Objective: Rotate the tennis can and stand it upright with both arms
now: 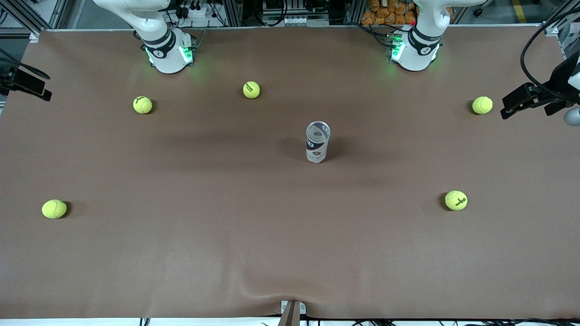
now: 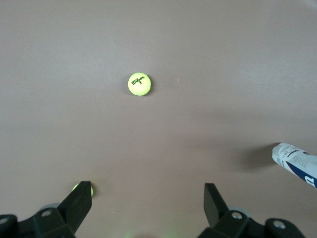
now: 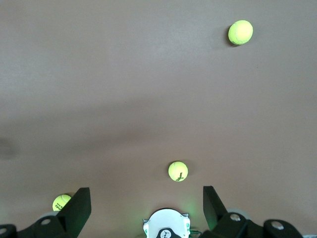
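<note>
in the front view both white jointed arms are cut off above their bases, grippers showing at the side edges. the right gripper (image 3: 147, 203) hangs high over the brown table (image 1: 181, 253), fingers spread wide, holding nothing. the slim clear-plastic tennis can (image 1: 317, 141) stands upright mid-table. the left gripper (image 2: 148, 201) is likewise wide open and empty.

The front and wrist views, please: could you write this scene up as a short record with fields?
Surface: brown covered table
Tennis can: slim clear-plastic cylinder with white and navy label, standing upright near the table's middle, open silver rim on top, nothing touching it
Balls: five yellow-green tennis balls lie scattered on the table, all apart from the can; the one near the left arm's end lies farther from the front camera than the can
Left tool: open, high over the table, holding nothing
Right tool: open, high over the table, holding nothing
Task state: can already upright
</note>
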